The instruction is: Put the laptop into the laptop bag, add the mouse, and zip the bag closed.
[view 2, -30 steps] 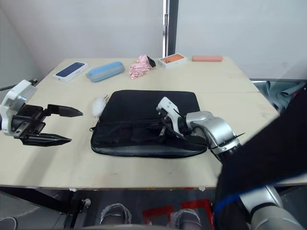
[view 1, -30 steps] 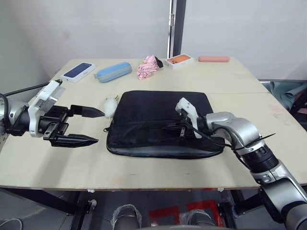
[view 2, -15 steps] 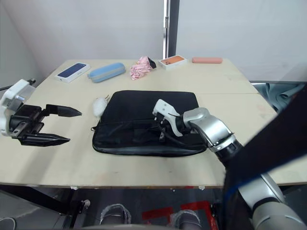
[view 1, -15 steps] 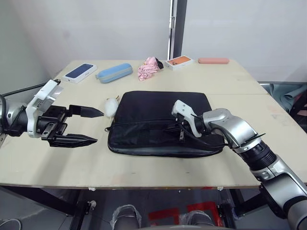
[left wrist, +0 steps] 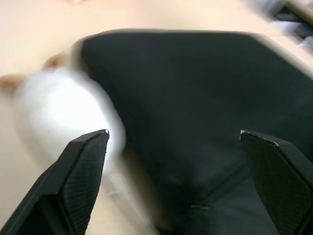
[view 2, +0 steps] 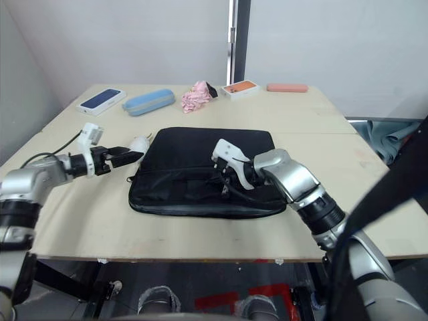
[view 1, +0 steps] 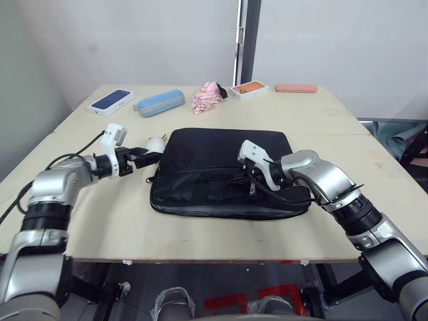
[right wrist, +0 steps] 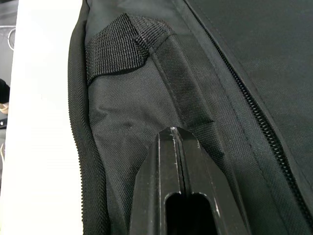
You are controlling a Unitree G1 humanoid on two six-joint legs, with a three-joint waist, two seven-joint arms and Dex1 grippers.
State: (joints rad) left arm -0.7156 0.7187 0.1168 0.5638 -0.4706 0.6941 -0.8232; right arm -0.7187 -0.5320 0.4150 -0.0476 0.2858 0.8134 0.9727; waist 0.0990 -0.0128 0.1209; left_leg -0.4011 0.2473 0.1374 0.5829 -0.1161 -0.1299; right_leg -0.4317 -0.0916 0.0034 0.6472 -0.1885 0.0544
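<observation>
On the pale, smooth wooden desk (view 1: 221, 234), the far left corner holds a flat phone box (view 1: 110, 101) with a dark blue top, and beside it lies a long rounded light-blue case (view 1: 158, 102) of soft-looking material. Nearer, the left pincer (view 1: 148, 158) reaches in from the left edge, its two black fingers spread wide in the left wrist view. Their tips are close to a puffy white rounded lump (view 1: 156, 146) with orange bits, which lies just beside the left end of the laptop bag (view 1: 224, 157).

The laptop bag is a broad black fabric rectangle with rounded corners, lying flat in the middle of the desk. Its weave looks coarse up close, with a zipper line running along the near part and a webbing strap stitched to its front. The laptop and the mouse I cannot make out.

Behind the bag, at the far edge, sit a crumpled pink cloth (view 1: 206, 95), a small box (view 1: 250, 87) with an orange top, and a slim salmon-pink bar (view 1: 296, 87).

To the right, the right pincer (view 1: 253, 182) is pressed down on the bag's front near the handles (view 1: 242, 178), its black fingers drawn tight together with no gap between them; whether they pinch any fabric or zip pull I cannot tell.
</observation>
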